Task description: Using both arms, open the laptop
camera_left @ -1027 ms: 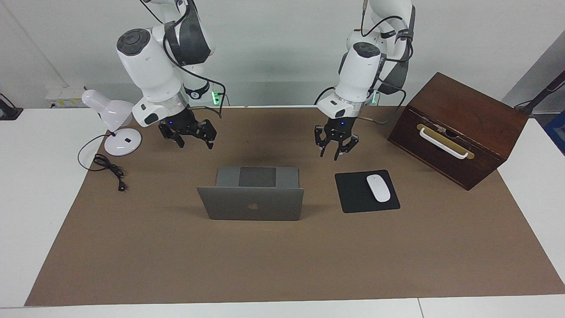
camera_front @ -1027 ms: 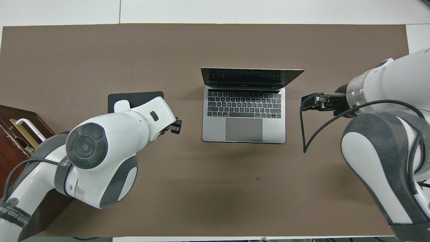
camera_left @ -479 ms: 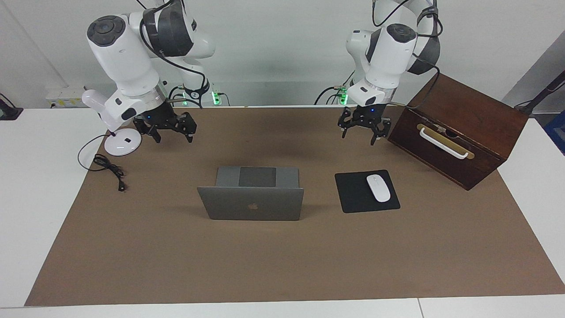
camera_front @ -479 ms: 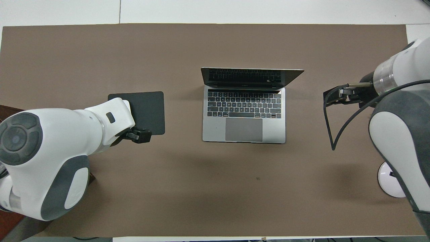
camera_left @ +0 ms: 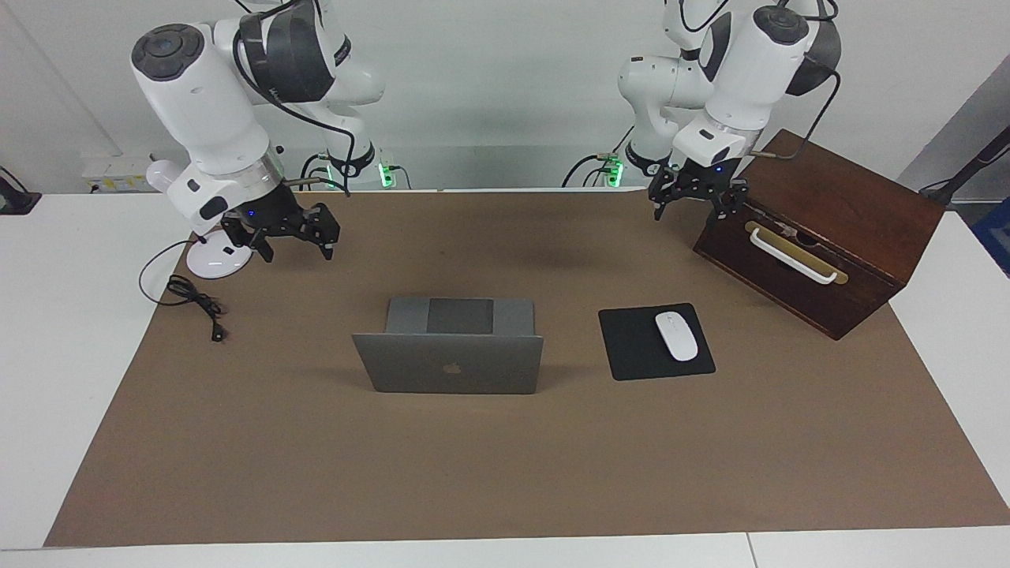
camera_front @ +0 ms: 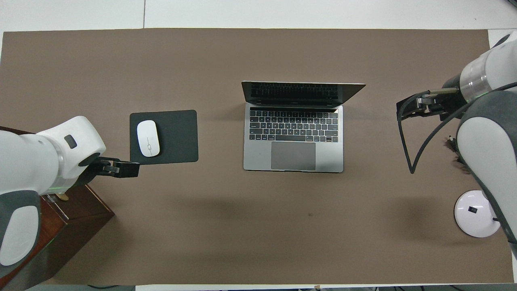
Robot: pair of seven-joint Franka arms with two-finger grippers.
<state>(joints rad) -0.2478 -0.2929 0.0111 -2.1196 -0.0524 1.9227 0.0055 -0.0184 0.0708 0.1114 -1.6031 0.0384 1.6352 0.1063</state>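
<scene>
Two arms hang clear of the work. Right gripper (camera_left: 288, 237) is up over the mat (camera_left: 316, 473) near the lamp base (camera_left: 219, 259), fingers spread, empty. Left gripper (camera_left: 698, 199) is over the wooden box (camera_left: 821, 229) edge, fingers spread, empty. Laptop (camera_left: 450, 359) sits mid-mat, beside the mouse pad (camera_left: 631, 347) and mouse (camera_left: 677, 336), lid already up near vertical, keyboard toward the robots. Task looks done. Handling, as judged: stiff metal shell, moderate weight, smooth and slippery; the thin lid is the fragile part. Best hold: one gripper pins the base by the trackpad (camera_front: 293, 155), the other works the lid's free edge at centre, never the screen face.
</scene>
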